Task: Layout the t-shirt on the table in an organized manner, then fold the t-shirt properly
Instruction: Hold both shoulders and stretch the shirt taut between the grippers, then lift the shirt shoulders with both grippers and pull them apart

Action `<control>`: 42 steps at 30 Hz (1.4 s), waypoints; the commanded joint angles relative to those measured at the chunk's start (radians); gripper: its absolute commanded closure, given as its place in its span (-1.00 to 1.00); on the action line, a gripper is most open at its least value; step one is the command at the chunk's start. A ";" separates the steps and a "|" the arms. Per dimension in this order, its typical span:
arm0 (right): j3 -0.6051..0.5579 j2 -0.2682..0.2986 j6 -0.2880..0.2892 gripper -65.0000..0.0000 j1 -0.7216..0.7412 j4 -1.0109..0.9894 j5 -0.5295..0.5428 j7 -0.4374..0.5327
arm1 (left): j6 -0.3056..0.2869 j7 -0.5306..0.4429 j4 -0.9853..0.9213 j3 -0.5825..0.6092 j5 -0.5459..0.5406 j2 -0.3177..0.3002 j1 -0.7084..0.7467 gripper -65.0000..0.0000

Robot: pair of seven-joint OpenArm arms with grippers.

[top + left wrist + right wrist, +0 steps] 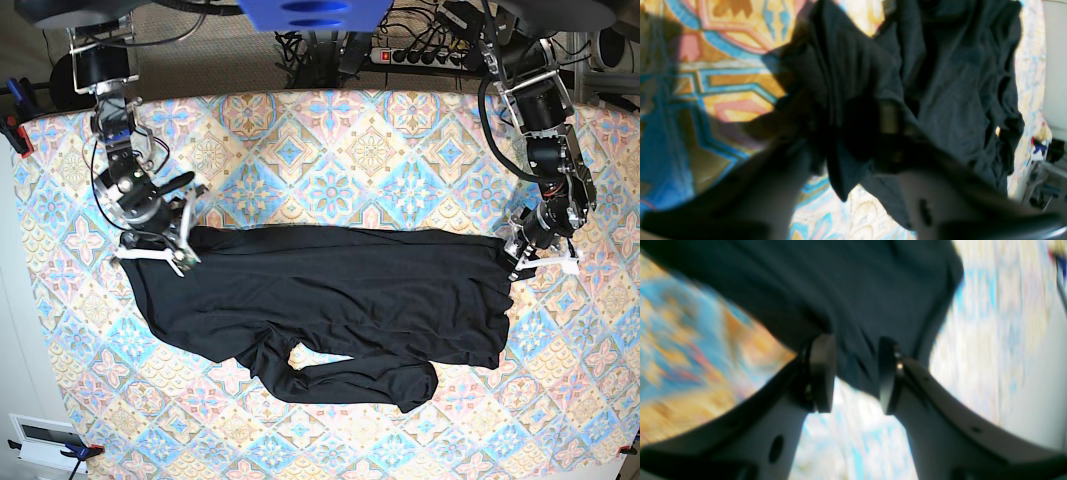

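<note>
t-shirt (340, 290) stretched across table (330, 130), sleeves bunched, unfolded; right gripper (856, 373) part open above an edge, left gripper (853, 140) bunching cloth, grip unclear.

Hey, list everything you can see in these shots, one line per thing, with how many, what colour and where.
t-shirt: one, plain black, spread across the middle of the table, a sleeve bunched toward the near edge.
table: one, covered in a pastel blue, pink and yellow tile-pattern cloth, filling most of the base view.
power strip: one, white, with cables, at the near left corner of the table.
clamps: small red ones at the table's edges and corners; count unclear.
left claw: one, dark, at the shirt's end on the base view's right, closing on fabric.
right claw: one, dark pads on pale arms, at the shirt's other end, nothing between its pads.
</note>
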 commanded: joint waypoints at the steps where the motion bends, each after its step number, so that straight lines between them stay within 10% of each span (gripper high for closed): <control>1: 0.040 0.020 -0.012 0.36 0.008 0.024 -0.004 0.010 | -0.001 0.006 0.007 0.005 -0.013 0.002 -0.011 0.66; 4: 0.135 0.006 -0.011 0.36 -0.020 0.024 0.052 -0.011 | -0.001 -0.008 0.007 0.003 -0.007 -0.015 -0.013 0.99; 20: 0.476 -0.002 -0.011 0.12 -0.003 -0.270 0.750 -0.166 | -0.001 -0.003 0.007 0.003 -0.010 -0.029 -0.010 1.00; 42: 0.471 -0.028 -0.011 0.11 0.190 -0.602 0.804 -0.166 | -0.001 -0.003 0.007 0.003 -0.010 -0.029 -0.008 1.00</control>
